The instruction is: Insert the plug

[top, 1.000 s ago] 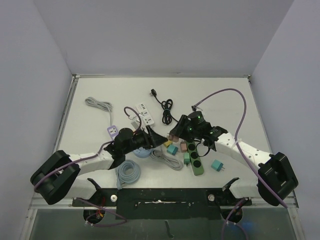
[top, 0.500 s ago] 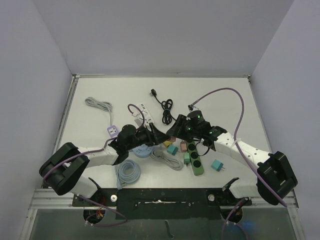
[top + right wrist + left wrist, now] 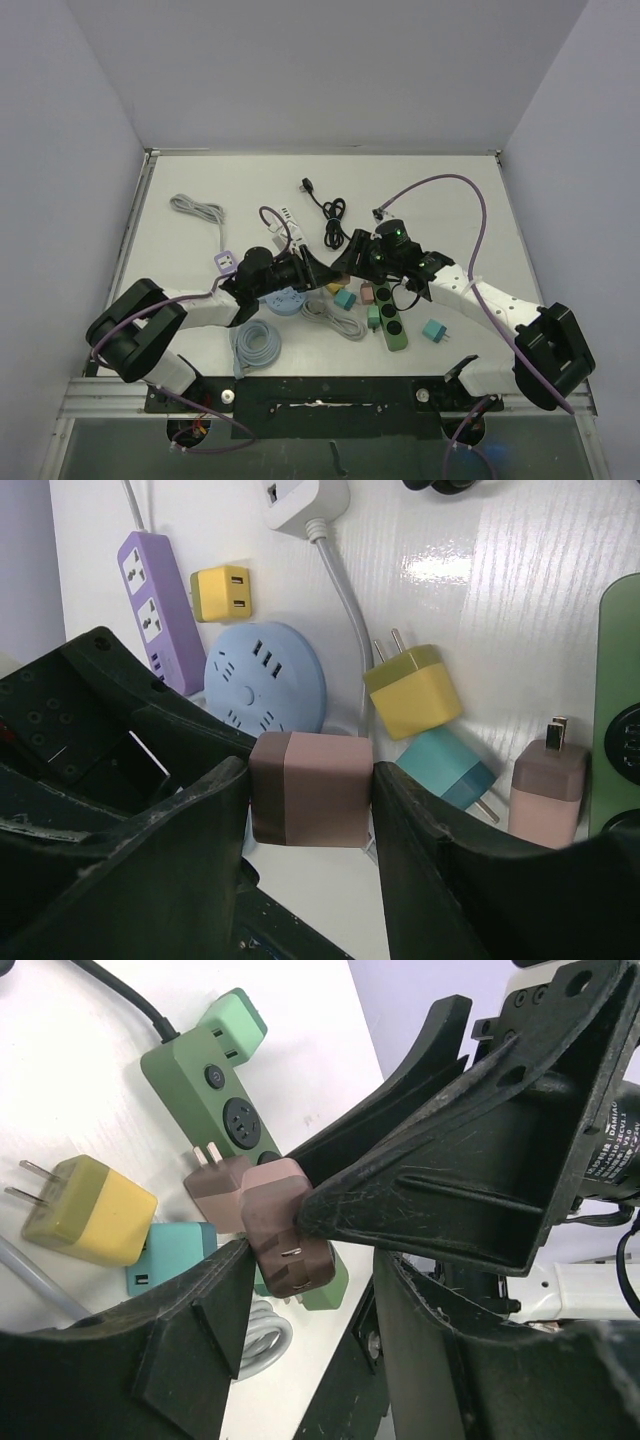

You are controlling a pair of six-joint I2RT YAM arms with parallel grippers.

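Observation:
My right gripper is shut on a pink-and-brown cube plug and holds it above the table. In the left wrist view the same plug hangs from the right gripper's finger with its prongs showing, between my left gripper's open jaws and close to the left finger. In the top view the two grippers meet tip to tip, left and right. A green power strip lies below the right gripper and shows in the left wrist view.
A round blue socket, purple strip, yellow charger, yellow plug, teal plug and second pink plug lie beneath. A white strip, black cable, grey coil and another teal plug are around.
My left arm has swung right and brought its open gripper up to the plug. My right gripper has shifted slightly up and left with the plug.

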